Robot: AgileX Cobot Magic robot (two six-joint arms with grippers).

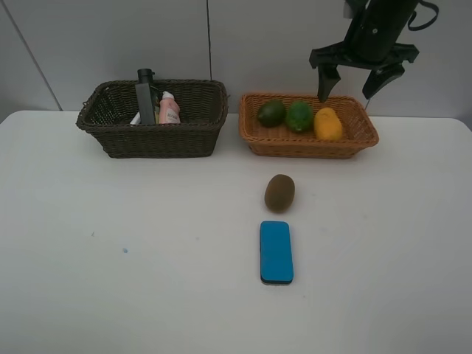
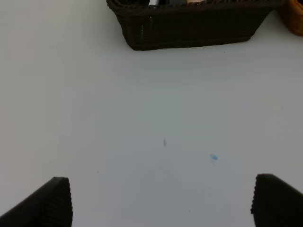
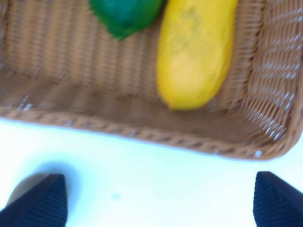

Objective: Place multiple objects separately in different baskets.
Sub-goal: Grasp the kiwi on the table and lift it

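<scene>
The dark brown basket (image 1: 155, 140) holds a dark grey pump bottle (image 1: 145, 96), a pink bottle (image 1: 169, 109) and a sliver of white tube (image 1: 136, 118). In the light tan basket (image 1: 310, 146) lie two green fruits (image 1: 271, 113) (image 1: 299, 116) and a mango (image 1: 328, 124). On the table sit a kiwi (image 1: 279, 192) and, nearer the front, a blue eraser (image 1: 276, 252). My right gripper (image 1: 344, 94) hangs open and empty above the tan basket's front edge, short of the mango (image 3: 196, 52). The left gripper (image 2: 161, 203) is open over bare table, well short of the dark basket (image 2: 189, 30).
The white table (image 1: 110, 280) runs wide around the kiwi and eraser. A small blue speck (image 2: 213, 157) marks the table ahead of the left gripper. The tan basket's rim (image 3: 142, 135) lies just beyond the right gripper (image 3: 158, 203).
</scene>
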